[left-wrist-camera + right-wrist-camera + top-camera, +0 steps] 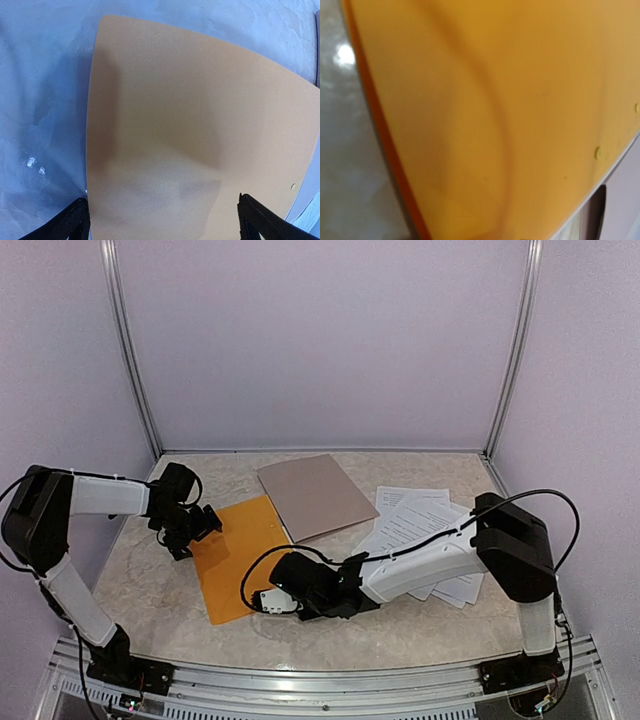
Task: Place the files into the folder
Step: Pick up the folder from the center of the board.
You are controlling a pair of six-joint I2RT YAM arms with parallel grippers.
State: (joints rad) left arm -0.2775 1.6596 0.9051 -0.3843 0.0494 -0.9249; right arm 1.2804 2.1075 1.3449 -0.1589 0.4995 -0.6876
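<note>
- As I judge it, the main risk lies at the right pincer (268, 598), which sits at the near right edge of the flat orange plastic folder (235, 545). If it nips both leaves rather than the top cover alone, the folder would lift whole and not open.
- The cover looks thin and smooth. It could slip from a shallow pinch, or the whole folder could slide on the pale marbled worktop (420, 625).
- A stiff grey-brown flat board (315, 495) overlaps the folder's far right corner, so a cover swung open may catch on it.
- The loose white printed paper sheets (415, 520) lie fanned at the right, apart from the folder and partly under the right forearm. A careless sweep of that arm could scatter them.
- I cannot tell how the right pincer's jaws stand. Its wrist view is filled with orange surface very close up.
- The left pincer (197, 530) stands spread wide and holds nothing. It is poised at the folder's left edge, with the orange cover lying between and beyond its fingers (77, 222). Whether they touch the cover I cannot tell.
</note>
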